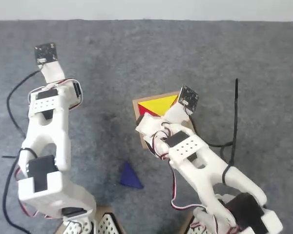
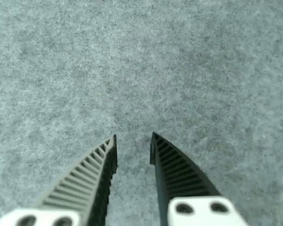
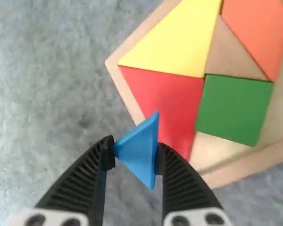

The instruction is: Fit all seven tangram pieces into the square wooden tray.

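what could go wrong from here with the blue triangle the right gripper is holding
The right gripper holds the light blue triangle over the red triangle and the rim of the tray, not over bare wood; released here, it would likely land on top of them.
The bare gap next to the green square looks tight, so pressing it in may shove the seated pieces.

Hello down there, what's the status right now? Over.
Right gripper shut on light blue triangle, at tray edge. Left gripper open over mat. Dark blue triangle loose on mat. Nothing seen in the way.
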